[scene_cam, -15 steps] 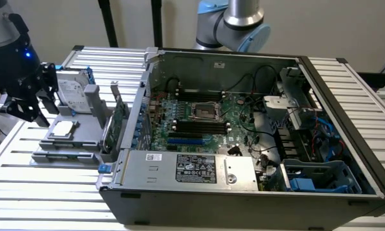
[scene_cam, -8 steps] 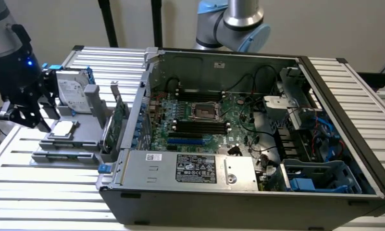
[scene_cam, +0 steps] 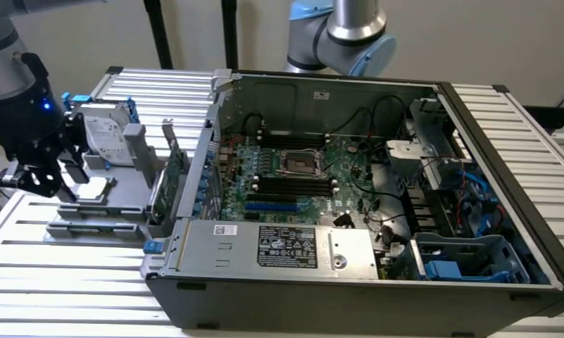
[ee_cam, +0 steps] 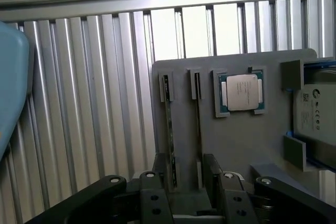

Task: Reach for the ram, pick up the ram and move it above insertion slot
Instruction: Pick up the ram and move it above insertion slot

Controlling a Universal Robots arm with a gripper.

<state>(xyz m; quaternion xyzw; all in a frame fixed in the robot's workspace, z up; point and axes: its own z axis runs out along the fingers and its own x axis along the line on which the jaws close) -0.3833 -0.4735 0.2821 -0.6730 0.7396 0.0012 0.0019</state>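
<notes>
- My pincer is partly open and empty, hanging over one end of the grey tray
- The ram stands on edge in the groove nearest the tray's long edge, on the side away from the CPU; a second groove runs just beside it
- From the wrist, one end of the ram runs under one finger rather than down the middle of the gap, and I see no contact
- I judge it light, stiff and thin, but fragile: chips and contacts mark easily
- I'd pinch it across its flat faces near mid-length, squarely and gently, since the bare top edge gives little purchase
- The slot sits well apart, inside the case
</notes>
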